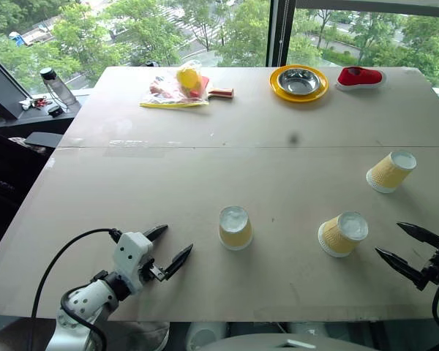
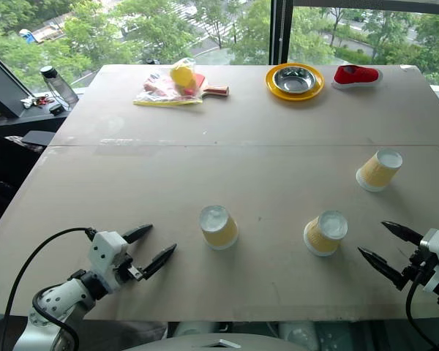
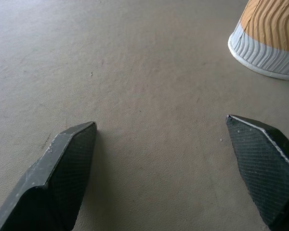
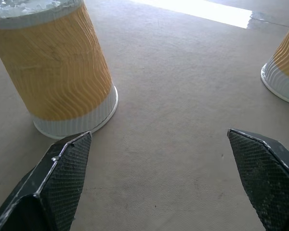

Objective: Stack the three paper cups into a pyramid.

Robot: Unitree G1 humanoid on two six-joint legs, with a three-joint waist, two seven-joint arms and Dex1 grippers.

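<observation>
Three paper cups stand upside down and well apart on the desk [image 1: 205,183] (one [image 1: 235,227] mid-front, one [image 1: 342,234] nearer the right gripper [image 1: 408,250], one [image 1: 390,171] farther right), while both the left gripper [image 1: 168,248] and right fingers gape empty.

1. Left gripper [image 1: 165,253]: white blocky housing; two black fingers tapering to sharp points.
2. Left arm: pale grey rounded wrist segments with dark joints; black cable looping from the housing top back toward the forearm.
3. Right gripper [image 2: 384,245]: white housing, two black pointed fingers, thin black cable beneath.
4. Finger pads [image 3: 72,168]: inner faces finely cross-hatched, black, with worn grey bevelled edges.
</observation>
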